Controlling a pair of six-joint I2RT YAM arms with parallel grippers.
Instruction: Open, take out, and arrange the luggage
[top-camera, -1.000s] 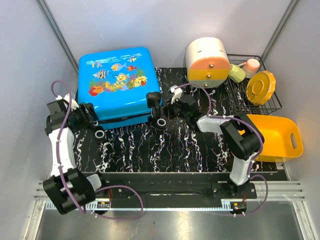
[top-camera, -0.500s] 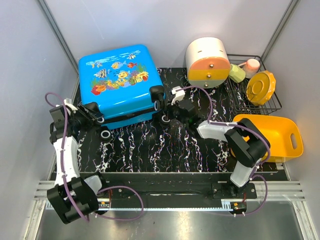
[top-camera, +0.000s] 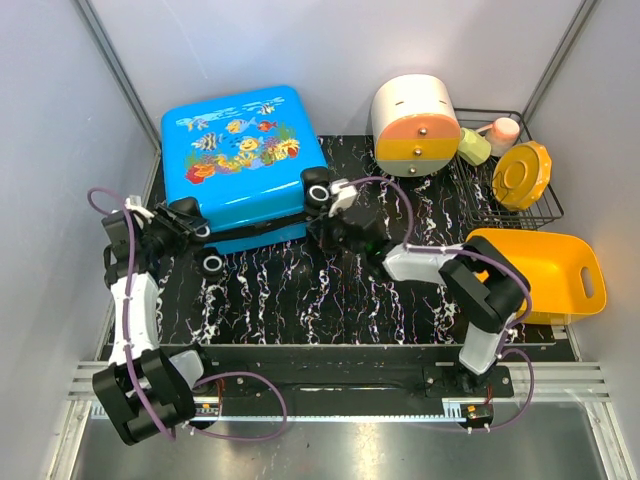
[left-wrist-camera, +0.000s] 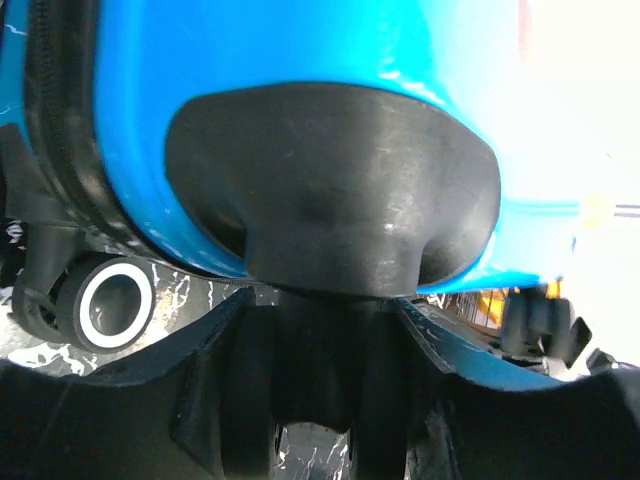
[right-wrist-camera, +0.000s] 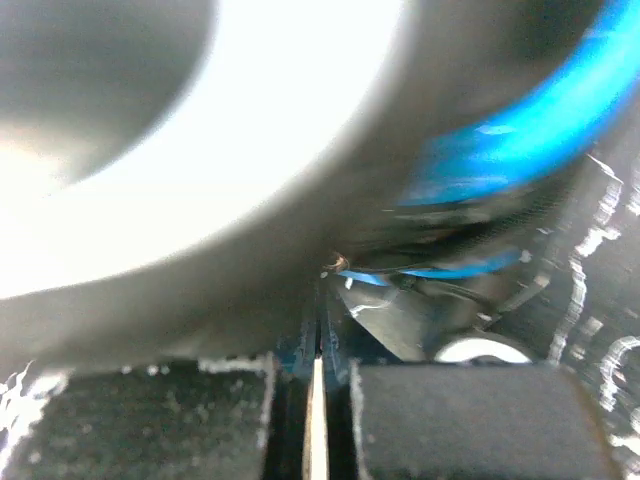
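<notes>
Left gripper (top-camera: 190, 226): clamped on black wheel mount (left-wrist-camera: 330, 190) of bright-blue hard-shell luggage (top-camera: 240, 160); you brace it steady.
Right gripper (top-camera: 325, 215): fingers together at its seam; pull gently.

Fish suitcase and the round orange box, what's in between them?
Nothing: in the top view only bare black marbled tabletop separates the luggage from the drawer box.

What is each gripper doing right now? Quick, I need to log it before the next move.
Left gripper: closed on the black wheel mount of the luggage.
Right gripper: shut; whether it pinches anything cannot be told.
</notes>
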